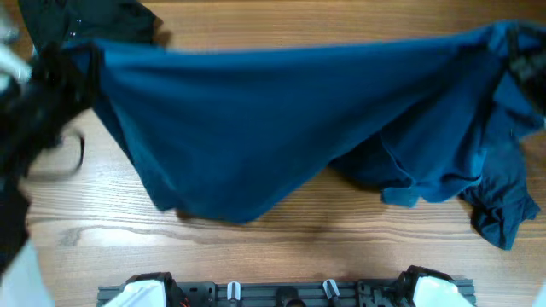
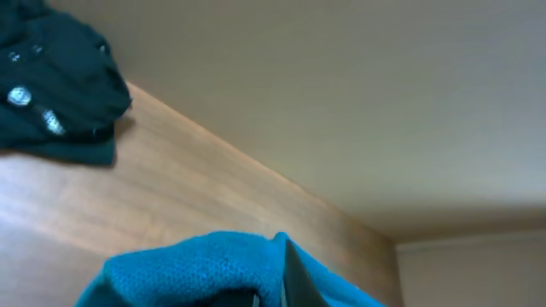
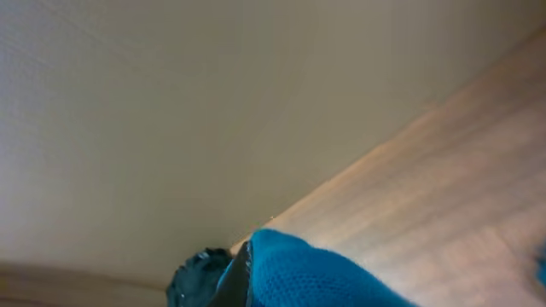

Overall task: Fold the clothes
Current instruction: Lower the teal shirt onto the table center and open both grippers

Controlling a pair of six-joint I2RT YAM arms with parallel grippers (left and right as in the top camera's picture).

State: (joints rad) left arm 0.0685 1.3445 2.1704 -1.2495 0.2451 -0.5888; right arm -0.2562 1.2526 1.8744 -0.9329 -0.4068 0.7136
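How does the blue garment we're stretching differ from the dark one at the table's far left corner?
The blue garment is mid-blue; the dark garment is near black. The blue garment is spread wide, top edge taut; the dark garment lies bunched. The dark garment shows small shiny spots in the left wrist view; the blue garment looks plain. Both are soft cloth.

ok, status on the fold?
Both shut: left gripper and right gripper, on the blue garment. It is stretched between them, sagging to the table. Dark garment bunched far left, not blocking.
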